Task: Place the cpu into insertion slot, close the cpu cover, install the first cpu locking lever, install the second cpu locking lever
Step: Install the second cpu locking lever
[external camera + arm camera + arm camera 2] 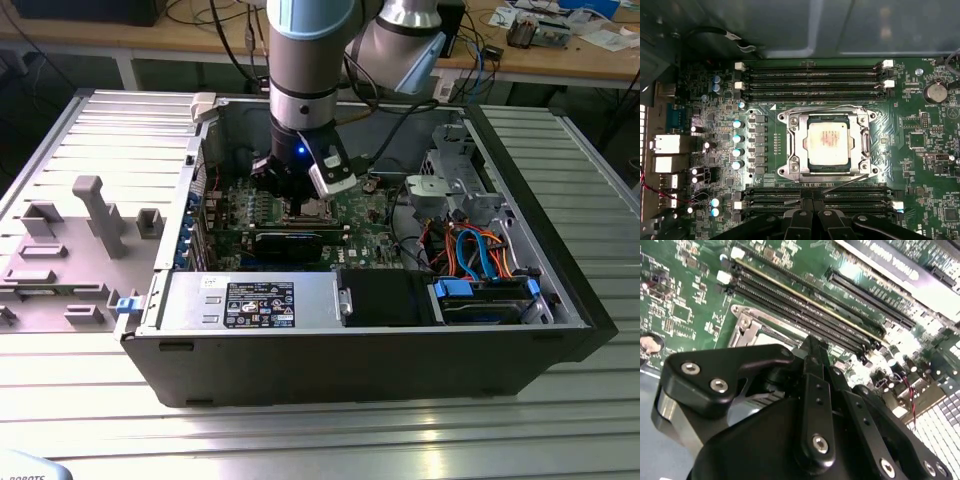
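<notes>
The cpu (pixel 828 141) is seated in the insertion slot (pixel 828 176) on the green circuit board (pixel 925 150), silver-grey top up. The cpu cover (pixel 861 142) lies flat around it, its square window framing the chip. Two thin wire levers run along the socket: one (pixel 825 108) on the side toward the upper bank of long black card slots (pixel 812 80), the other (pixel 840 185) lying slanted at the opposite side of the socket, toward the second bank of slots (pixel 850 197). Whether either lever is latched cannot be told.

The gripper (pixel 812 204) sits over that second bank, just beside the socket's edge. In the first wrist view its two black fingers (pixel 802 205) appear pressed together, tips close to the slanted lever; nothing is visibly held between them. Contact with the lever cannot be confirmed. In the second wrist view the gripper (pixel 812 347) points down toward the socket's silver rim (pixel 747 322), next to the slots.

In the exterior view the arm (pixel 305 70) reaches down into the open computer case (pixel 350 350), gripper (pixel 290 190) low over the socket (pixel 305 210). A round coin battery (pixel 936 92) sits on the board well apart from the socket, past the end of the first bank of slots.
</notes>
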`<action>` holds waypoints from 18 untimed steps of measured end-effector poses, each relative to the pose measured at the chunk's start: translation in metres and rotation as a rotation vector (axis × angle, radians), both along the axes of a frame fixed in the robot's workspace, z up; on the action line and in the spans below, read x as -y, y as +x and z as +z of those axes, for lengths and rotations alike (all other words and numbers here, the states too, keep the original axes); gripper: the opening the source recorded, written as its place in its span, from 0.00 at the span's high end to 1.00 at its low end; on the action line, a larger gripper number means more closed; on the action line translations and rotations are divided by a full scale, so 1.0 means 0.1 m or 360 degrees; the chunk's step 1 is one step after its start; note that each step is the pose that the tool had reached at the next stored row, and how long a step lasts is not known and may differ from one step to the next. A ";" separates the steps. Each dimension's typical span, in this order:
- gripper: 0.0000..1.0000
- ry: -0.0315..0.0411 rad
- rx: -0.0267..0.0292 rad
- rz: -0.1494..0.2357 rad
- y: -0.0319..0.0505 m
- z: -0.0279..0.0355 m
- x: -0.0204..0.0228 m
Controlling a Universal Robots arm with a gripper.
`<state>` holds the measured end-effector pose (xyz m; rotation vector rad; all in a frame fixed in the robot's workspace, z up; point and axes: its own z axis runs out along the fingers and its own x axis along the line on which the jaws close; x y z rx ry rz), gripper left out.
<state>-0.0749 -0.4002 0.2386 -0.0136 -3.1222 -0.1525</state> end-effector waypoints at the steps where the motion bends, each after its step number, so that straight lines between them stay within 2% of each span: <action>1: 0.89 0.0003 0.00000 0.0007 0.000 -0.001 0.000; 4: 0.89 0.0006 -0.00001 0.0061 0.000 -0.004 0.007; 8: 0.89 0.0008 0.00001 0.0063 -0.001 -0.019 0.016; 11: 0.89 0.0017 0.00003 0.0062 -0.010 -0.037 0.027; 15: 0.89 0.0021 0.00003 0.0061 -0.072 -0.117 0.027; 18: 0.89 0.0023 0.00004 0.0059 -0.082 -0.157 0.028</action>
